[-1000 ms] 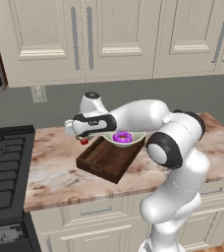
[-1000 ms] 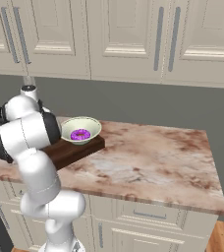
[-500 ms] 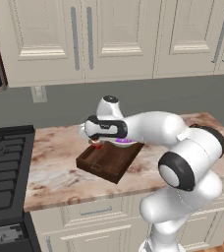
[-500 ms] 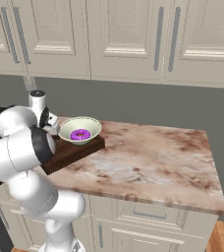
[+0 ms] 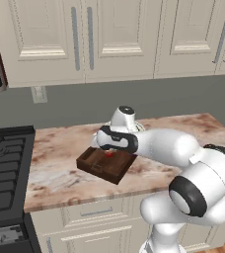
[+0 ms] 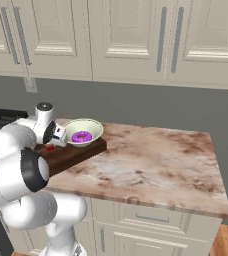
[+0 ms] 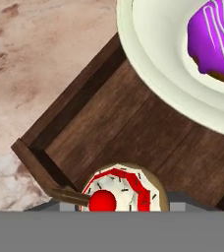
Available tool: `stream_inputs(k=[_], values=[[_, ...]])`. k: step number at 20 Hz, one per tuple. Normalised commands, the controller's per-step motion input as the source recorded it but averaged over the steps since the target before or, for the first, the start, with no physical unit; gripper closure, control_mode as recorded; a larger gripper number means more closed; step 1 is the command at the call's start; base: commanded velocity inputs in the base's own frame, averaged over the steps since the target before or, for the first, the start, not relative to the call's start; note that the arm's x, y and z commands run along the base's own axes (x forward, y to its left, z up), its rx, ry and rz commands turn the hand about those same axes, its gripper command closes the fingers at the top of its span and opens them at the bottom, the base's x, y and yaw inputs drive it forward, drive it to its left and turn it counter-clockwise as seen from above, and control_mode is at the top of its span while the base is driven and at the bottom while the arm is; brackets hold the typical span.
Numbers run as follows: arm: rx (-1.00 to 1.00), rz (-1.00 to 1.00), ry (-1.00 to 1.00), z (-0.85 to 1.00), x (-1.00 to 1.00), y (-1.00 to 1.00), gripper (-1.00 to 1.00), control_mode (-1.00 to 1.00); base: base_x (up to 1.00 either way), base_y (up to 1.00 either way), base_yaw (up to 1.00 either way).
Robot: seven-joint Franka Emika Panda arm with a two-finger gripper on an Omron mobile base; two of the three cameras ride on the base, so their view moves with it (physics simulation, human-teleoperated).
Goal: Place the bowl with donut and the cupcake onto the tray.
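A: Closest to the hand camera, we see the cupcake (image 7: 119,191) held well above the tray (image 7: 114,129) floor, over the middle of the tray's open part. White frosting, dark sprinkles, a glossy red ball on top.

B: Is the hand (image 5: 109,149) clamped on it or let go?

A: Still clamped on it. From the base views the hand hangs over the cupcake (image 5: 109,153). We judge the cupcake is still held well above the tray floor, so this step is not finished: lowering, release and withdraw remain.

B: And further in?

A: The bowl (image 7: 173,64), smooth cream-white, shallow and round, already rests on the tray, its rim overhanging the far side. The donut (image 7: 217,42) lies inside it, a ring with shiny purple frosting and thin white stripes.

B: So that half is done.

A: We think so. The tray is dark brown wood with visible grain and low raised walls. Beyond it, the countertop (image 6: 151,160) is mottled pink-brown marble.
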Motion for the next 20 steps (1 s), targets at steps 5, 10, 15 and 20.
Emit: stream_inputs(k=[5,10,15,20], values=[[0.0,0.0,0.0,-0.18,-0.17,-0.17,1.0,-1.0,0.0,0.0,0.0],[0.0,0.0,0.0,-0.21,-0.06,-0.01,1.0,-1.0,0.0,0.0,0.0],[0.0,0.0,0.0,-0.22,0.0,0.0,1.0,-1.0,0.0,0.0,0.0],[0.0,0.0,0.0,-0.16,0.0,0.0,1.0,-1.0,0.0,0.0,0.0]])
